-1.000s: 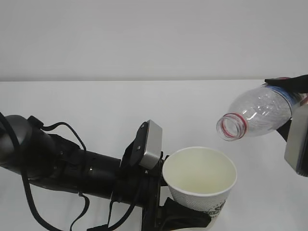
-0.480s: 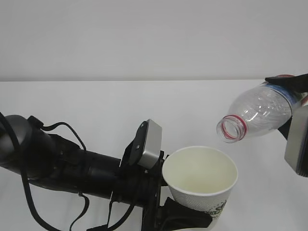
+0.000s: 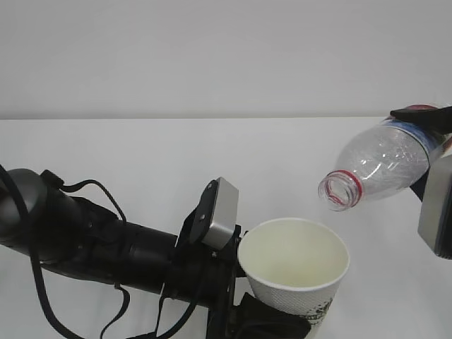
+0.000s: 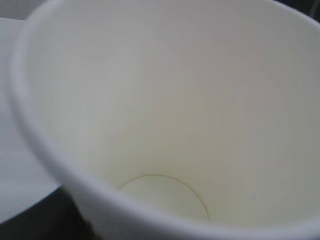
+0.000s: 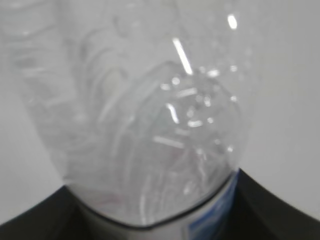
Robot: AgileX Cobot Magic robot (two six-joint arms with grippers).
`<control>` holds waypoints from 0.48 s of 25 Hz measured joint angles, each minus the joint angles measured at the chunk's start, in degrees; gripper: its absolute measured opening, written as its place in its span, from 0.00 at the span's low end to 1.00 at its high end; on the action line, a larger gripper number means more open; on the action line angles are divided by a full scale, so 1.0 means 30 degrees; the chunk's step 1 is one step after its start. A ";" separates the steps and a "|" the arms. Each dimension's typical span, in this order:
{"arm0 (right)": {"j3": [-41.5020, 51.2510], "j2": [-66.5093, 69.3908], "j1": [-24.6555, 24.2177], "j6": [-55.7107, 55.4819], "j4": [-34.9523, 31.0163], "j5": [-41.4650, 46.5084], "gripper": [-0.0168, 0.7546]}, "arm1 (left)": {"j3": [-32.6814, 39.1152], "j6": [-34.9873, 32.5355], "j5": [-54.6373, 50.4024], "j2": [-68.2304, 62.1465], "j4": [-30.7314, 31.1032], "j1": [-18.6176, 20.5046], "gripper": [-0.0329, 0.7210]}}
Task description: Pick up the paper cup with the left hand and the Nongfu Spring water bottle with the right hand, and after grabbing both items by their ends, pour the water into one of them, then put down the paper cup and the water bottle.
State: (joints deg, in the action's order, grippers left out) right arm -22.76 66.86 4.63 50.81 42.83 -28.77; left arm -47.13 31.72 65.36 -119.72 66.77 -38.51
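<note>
The paper cup [image 3: 294, 272] is the landmark here: it stands upright at the lower middle of the exterior view, mouth open to the camera, with small green marks low on its right side. The left gripper [image 3: 272, 321] holds it from below and from the left, its black jaws closed around the lower wall of the cup, pinching it near the base. Just left of the cup's rim sits the grey box [image 3: 221, 213] on that arm, and further left the black arm [image 3: 78, 236] stretches away with looping cables [image 3: 106, 194].

Up and to the right of the cup, apart from it, hangs the water bottle [image 3: 378, 168]. It is tilted steeply, its open mouth with the red neck ring pointing down and left toward the cup but stopping short of the rim. The visible part of the bottle looks clear and empty. The right gripper [image 3: 427, 141] grips the bottle's far end at the right edge of the view, its jaws closed on the bottle body by the label; a grey box [image 3: 438, 208] of that arm hangs below it.

The left wrist view looks straight into the cup [image 4: 165, 125]: pale inner wall and round bottom, and I cannot tell whether any water lies there. The right wrist view shows the ribbed bottle [image 5: 145, 115] close up, blurred, between dark jaws at the bottom corners.

Behind the cup spreads the white table [image 3: 155, 155].
</note>
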 joint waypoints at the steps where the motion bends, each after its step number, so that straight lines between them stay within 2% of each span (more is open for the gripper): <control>1: 0.0000 0.0000 0.0000 0.0111 -0.0038 -0.0034 0.62 | 0.0000 0.0000 0.0000 0.0000 0.0000 0.0000 0.73; 12: 0.0000 0.0000 0.0000 0.0519 -0.0440 -0.0668 0.62 | 0.0000 0.0008 0.0000 0.0000 0.0000 0.0000 0.73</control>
State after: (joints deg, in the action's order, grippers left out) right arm -22.76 66.86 4.63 52.37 41.51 -30.78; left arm -47.13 31.74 65.36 -119.72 66.77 -38.51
